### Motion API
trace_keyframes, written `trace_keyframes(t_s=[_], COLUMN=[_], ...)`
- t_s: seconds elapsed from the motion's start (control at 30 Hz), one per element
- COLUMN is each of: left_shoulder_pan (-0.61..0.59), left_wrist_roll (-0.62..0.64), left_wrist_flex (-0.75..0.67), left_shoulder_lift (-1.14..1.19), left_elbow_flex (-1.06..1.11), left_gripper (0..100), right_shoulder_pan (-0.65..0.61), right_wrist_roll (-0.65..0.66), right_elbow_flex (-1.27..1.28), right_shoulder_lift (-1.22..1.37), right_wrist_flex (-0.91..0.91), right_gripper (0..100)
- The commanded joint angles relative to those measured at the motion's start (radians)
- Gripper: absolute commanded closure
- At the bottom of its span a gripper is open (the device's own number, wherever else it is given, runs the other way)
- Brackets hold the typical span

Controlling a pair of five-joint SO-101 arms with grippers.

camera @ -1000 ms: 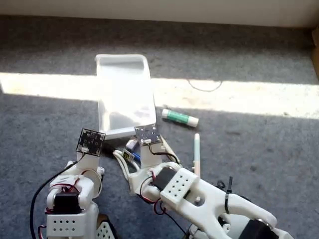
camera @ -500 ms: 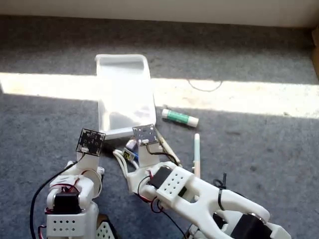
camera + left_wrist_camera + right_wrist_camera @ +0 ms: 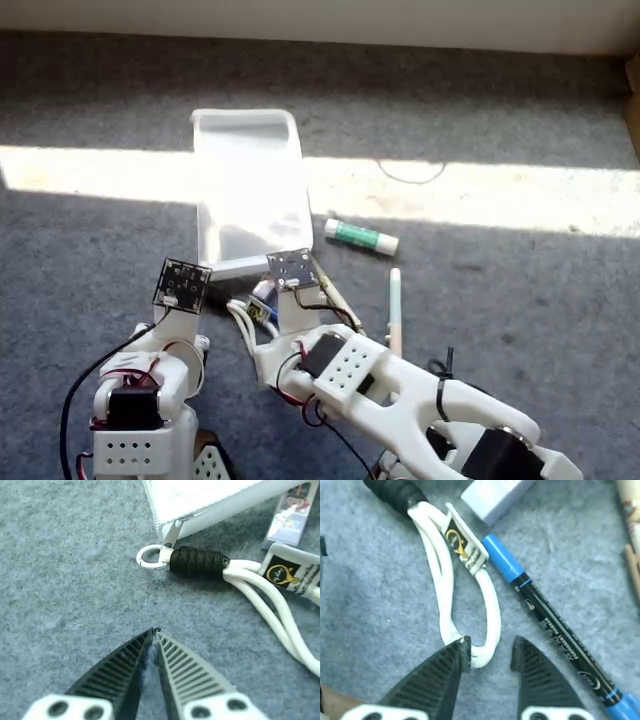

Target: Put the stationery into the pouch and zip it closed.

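Print and labels: a white tag (image 3: 465, 547) on the cord carries a yellow-and-black round emblem with small lines of print beside it; the blue pen (image 3: 555, 625) has white lettering along its black barrel; the small box (image 3: 292, 512) bears a coloured picture; the glue stick (image 3: 360, 237) has a green band
Pouch: the white pouch (image 3: 250, 190) lies flat on the grey counter (image 3: 520, 330), its near short edge just ahead of both arms; what is in it cannot be told
Zip: the metal zip pull (image 3: 172, 530) sits at the pouch's near corner and ends in a ring (image 3: 148, 557), which joins a black binding (image 3: 200, 562) and a white cord loop (image 3: 470, 605)
Stationery outside the pouch: the small box lies just beside the pouch's near edge, the blue pen next to it and close by the cord; a tan stick (image 3: 629, 505) lies farther to that side; the glue stick lies just off the pouch's right edge, and a white pen (image 3: 395, 310) lies nearer the right arm
Left gripper: the left gripper (image 3: 154, 632) is low over bare counter near the ring, jaws together at the tips, gripping nothing
Right gripper: the right gripper (image 3: 490, 652) has its jaws apart, with the end of the cord loop between them and against one tip; the blue pen runs just outside the other jaw
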Motion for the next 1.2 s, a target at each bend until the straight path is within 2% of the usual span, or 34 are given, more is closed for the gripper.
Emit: trace_keyframes(t_s=[0.0,0.13,0.4,0.53,0.8,1.0,1.17], left_shoulder_pan=[-0.008,-0.008,-0.008,-0.008,-0.008,-0.008,-0.008], left_wrist_roll=[-0.006,-0.006,-0.006,-0.006,-0.006,-0.006,-0.006], left_wrist_flex=[0.005,0.005,0.005,0.005,0.005,0.005,0.005], left_shoulder_lift=[-0.01,-0.01,-0.01,-0.01,-0.01,-0.01,-0.01], left_elbow_flex=[0.019,0.019,0.019,0.019,0.019,0.019,0.019], left_gripper=[98,98,98,98,98,98,98], right_shoulder_pan=[-0.004,0.015,0.09,0.116,0.206,0.28,0.348], right_wrist_roll=[-0.006,-0.003,0.127,0.167,0.262,0.376,0.488], right_elbow_flex=[-0.035,-0.035,-0.036,-0.044,-0.035,-0.042,-0.042], right_shoulder_lift=[0.005,-0.007,-0.01,-0.061,-0.43,-0.625,-0.688], right_wrist_flex=[-0.03,-0.025,-0.019,0.13,0.269,0.46,0.562], right_gripper=[97.1,98.7,99.0,99.0,99.0,99.0,99.0])
